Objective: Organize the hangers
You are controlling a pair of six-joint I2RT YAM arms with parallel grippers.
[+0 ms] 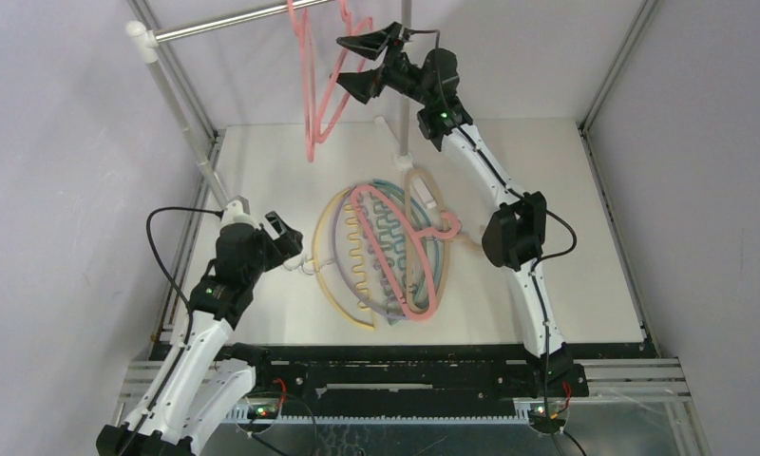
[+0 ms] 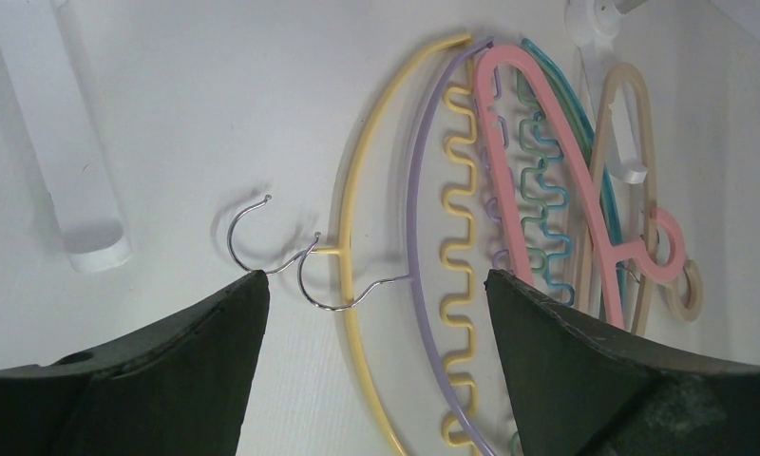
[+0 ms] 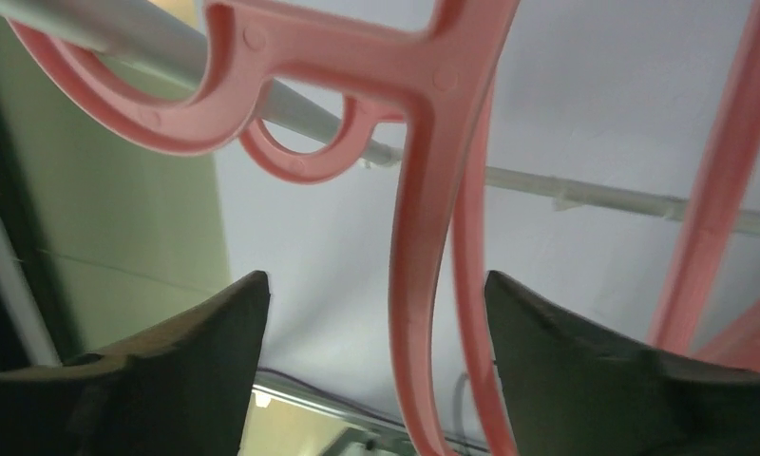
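The right gripper [image 3: 374, 277] had its jaws spread, with a stem of the two pink hangers [image 3: 424, 190] passing between them, unpinched. Only the right wrist view showed both hooks over the silver rail [image 3: 566, 187]. The left gripper [image 2: 376, 275], jaws also wide apart, hovered to the left of the pile of hangers [image 2: 457, 237] on the table [image 1: 566, 237]. Its wrist view showed two wire hooks [image 2: 248, 237]. The pile held at least five hangers, but overlap hid the exact count.

Two pink hangers [image 3: 422, 190] are hanging upright by their hooks, side by side on the rail [image 1: 234, 21]. Well below the rail, a yellow hanger [image 2: 350, 190] with a wavy bar, a lavender hanger [image 2: 412, 209], a third pink hanger [image 2: 538, 142], a teal hanger [image 2: 547, 218] and a tan hanger [image 2: 633, 85] are lying flat, overlapping in one pile.
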